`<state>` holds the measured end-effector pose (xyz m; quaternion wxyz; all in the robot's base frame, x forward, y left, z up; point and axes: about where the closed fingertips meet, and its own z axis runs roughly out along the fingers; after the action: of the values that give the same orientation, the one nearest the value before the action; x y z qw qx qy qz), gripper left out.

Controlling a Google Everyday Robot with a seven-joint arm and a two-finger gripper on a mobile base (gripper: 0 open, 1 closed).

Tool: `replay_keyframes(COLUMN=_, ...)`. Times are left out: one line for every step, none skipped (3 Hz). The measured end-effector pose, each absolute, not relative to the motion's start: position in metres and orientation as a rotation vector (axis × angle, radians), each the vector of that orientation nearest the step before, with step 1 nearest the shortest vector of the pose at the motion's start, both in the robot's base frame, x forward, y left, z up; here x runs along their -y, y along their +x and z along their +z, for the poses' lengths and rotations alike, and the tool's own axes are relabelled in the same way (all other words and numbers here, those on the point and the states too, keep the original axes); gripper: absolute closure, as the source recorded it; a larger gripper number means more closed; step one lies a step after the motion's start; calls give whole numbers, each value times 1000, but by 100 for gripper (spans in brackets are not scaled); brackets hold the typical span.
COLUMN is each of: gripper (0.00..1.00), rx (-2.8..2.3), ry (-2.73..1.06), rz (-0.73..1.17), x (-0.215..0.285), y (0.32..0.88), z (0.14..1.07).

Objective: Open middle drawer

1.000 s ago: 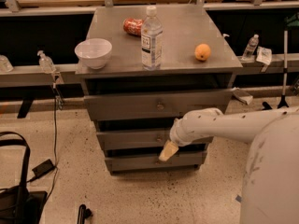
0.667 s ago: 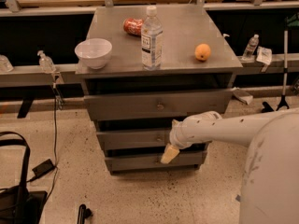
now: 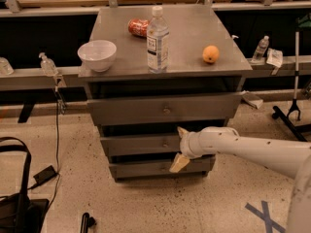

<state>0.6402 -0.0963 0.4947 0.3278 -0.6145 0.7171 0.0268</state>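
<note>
The grey cabinet has three stacked drawer fronts. The middle drawer [image 3: 138, 145] is the mid one, with a small round knob [image 3: 165, 143] at its centre, and its front sits slightly forward of the bottom drawer. My gripper [image 3: 180, 147] is at the end of the white arm that comes in from the right. It is right against the middle drawer's front, just right of the knob. One tan fingertip [image 3: 182, 131] shows above the drawer front and the other hangs below it, so the fingers stand apart, holding nothing.
The taller top drawer [image 3: 165, 109] and the small bottom drawer [image 3: 146, 169] flank the middle one. On the cabinet top [image 3: 194, 33] stand a white bowl [image 3: 97, 54], a water bottle [image 3: 158, 40], a red can [image 3: 139, 27] and an orange [image 3: 210, 54]. A black bag [image 3: 17, 198] and cable lie on the floor at left.
Almost nothing: the gripper stays at the middle drawer's front, shifted only very slightly. The drawers have not visibly moved.
</note>
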Motion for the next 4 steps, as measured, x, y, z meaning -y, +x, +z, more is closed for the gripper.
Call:
replay_keyframes(gripper=0, rx=-1714, ry=-1689, rz=99, x=97, y=643, z=493)
replay_keyframes(gripper=0, rx=-1621, ry=-1749, rz=97, x=92, y=647, z=493)
replay_keyframes(gripper=0, rx=-1588, ry=-1789, rz=109, x=86, y=654, z=489)
replay_keyframes(gripper=0, rx=-1595, ry=-1821, rz=121, x=79, y=662, z=479)
